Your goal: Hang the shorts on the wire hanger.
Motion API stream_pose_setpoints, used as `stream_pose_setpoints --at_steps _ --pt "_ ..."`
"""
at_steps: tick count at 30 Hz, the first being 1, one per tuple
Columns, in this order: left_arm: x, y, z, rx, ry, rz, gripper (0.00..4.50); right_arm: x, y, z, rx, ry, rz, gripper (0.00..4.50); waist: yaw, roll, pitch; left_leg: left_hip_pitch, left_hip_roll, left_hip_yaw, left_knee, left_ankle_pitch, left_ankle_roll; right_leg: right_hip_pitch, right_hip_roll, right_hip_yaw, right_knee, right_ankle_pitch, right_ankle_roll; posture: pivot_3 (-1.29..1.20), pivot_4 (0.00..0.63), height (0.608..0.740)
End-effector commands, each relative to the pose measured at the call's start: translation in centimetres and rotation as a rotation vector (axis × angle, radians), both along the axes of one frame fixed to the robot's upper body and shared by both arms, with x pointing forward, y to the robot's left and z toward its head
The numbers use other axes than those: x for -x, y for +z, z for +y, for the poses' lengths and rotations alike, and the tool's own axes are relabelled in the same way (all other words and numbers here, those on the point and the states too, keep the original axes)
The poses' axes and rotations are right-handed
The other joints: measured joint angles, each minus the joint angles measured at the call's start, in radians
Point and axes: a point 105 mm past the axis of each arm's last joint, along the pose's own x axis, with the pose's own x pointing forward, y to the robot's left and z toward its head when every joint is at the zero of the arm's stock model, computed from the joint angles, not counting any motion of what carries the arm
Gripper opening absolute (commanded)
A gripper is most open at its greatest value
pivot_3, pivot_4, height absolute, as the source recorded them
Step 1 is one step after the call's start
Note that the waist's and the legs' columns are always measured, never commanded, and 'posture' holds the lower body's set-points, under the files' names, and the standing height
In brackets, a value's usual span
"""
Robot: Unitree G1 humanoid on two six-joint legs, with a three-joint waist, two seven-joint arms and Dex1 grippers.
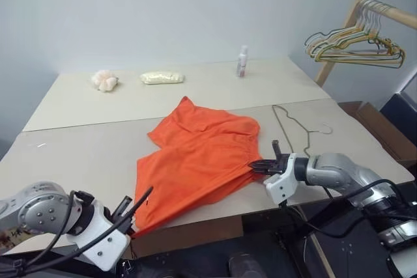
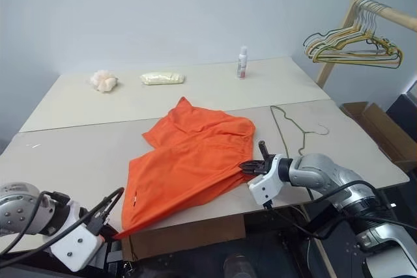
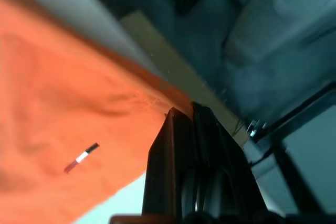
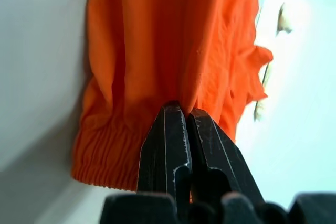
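The orange shorts (image 1: pixel 195 154) lie spread on the beige table (image 1: pixel 78 154), one corner drawn out over its front edge. My left gripper (image 1: pixel 131 222) is down at that edge, shut on this corner; in the left wrist view the closed fingertips (image 3: pixel 181 116) meet the fabric's edge. At the shorts' right side, my right gripper (image 1: pixel 258 166) is shut on the gathered waistband (image 4: pixel 110 150). The thin wire hanger (image 1: pixel 292 129) lies flat on the table just right of the shorts, beyond my right gripper.
A bunch of coloured hangers (image 1: pixel 355 47) hangs on a wooden rack at the back right. Along the table's far side stand a small bottle (image 1: pixel 242 61), a pale yellow packet (image 1: pixel 162 77) and a peach bundle (image 1: pixel 104 81). A cardboard box (image 1: pixel 384 128) sits right of the table.
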Motion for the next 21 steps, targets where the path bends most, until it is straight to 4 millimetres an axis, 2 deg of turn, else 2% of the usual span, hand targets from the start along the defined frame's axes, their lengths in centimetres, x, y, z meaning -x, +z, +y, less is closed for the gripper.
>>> stream_pose_setpoints --at_steps 1,6,12,14,18,21 --pt "-0.3 0.4 0.3 -0.049 0.016 -0.010 0.04 -1.8 1.3 -1.8 -0.022 -0.096 -0.074 0.00 0.000 0.000 0.000 0.000 0.000 0.000 0.000 0.000 0.000 0.000 0.000 0.000 0.000 0.000 0.000 -0.22 0.000 0.740" --pt "-2.6 1.4 0.8 -0.047 0.092 -0.102 0.04 -2.1 1.5 -1.5 -0.043 -0.095 -0.071 0.00 -0.006 0.000 0.000 0.000 0.000 0.000 0.000 0.000 0.000 0.001 0.001 0.000 0.000 0.000 0.000 -0.21 0.000 0.740" --pt "-0.8 1.1 0.4 -0.027 0.087 0.028 0.04 -3.1 1.8 -1.1 -0.042 -0.100 -0.098 0.00 -0.016 0.001 0.001 0.001 0.001 0.000 -0.001 0.000 0.000 0.000 0.001 0.001 0.000 0.000 -0.001 -0.21 0.000 0.740" --pt "-1.4 1.1 0.4 0.008 0.145 0.012 0.04 -3.8 2.2 -0.6 -0.071 -0.127 -0.107 0.00 -0.014 0.001 0.001 0.001 0.001 0.000 -0.001 0.000 0.000 0.000 0.001 0.001 0.000 0.000 -0.001 -0.20 0.000 0.740" --pt "-7.1 2.9 1.5 0.101 0.306 -0.192 0.04 -6.1 4.1 0.4 -0.135 -0.184 -0.121 0.00 0.001 0.003 0.002 0.003 0.000 0.000 0.000 0.000 0.000 0.002 0.001 0.000 0.001 0.000 -0.001 -0.17 0.000 0.740" --pt "-14.2 6.1 2.2 0.234 0.465 -0.400 0.04 -8.9 7.1 0.8 -0.210 -0.264 -0.149 0.00 0.020 0.006 0.003 0.004 -0.001 -0.002 0.001 0.000 0.000 0.003 0.001 -0.001 0.000 0.001 -0.001 -0.15 0.000 0.740"
